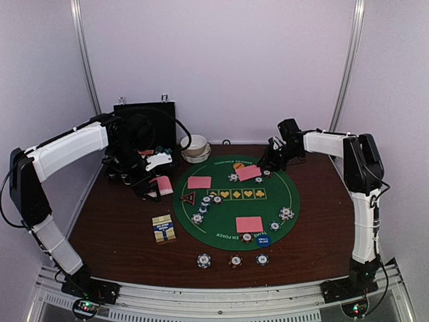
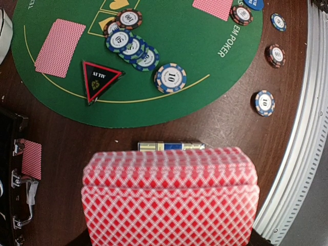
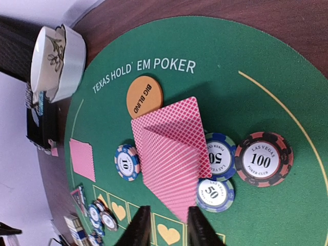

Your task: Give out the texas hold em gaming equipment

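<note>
Green mat sits mid-table in the top view. L gripper is at its left rim, clamped on the pink deck, which hangs over the wood just off the felt. R gripper is at the far rim, right by two overlapping cards. One card lies far-left on the mat. Another lies on the near side w/ the blue disc just in front of it. Triangle is at the left rim beside a chip row. Three chips lie on bare wood toward the arm bases. Box lies left of the mat, and bowls stand beyond it next to a black case.

L wrist: the deck fills the lower frame, backs toward me, and I can't see the fingers behind it. The box lies just past the deck, w/ the triangle and a "10" chip on the felt beyond.

R wrist: fingertips stand apart, w/ the tip of one card btw them. I can't tell if either pad touches it. One card lies on the felt and the other is still in the air above it, w/ the orange disc at their far corner. A "100" and two "50" chips sit on one side, a "10" on the other.
</note>
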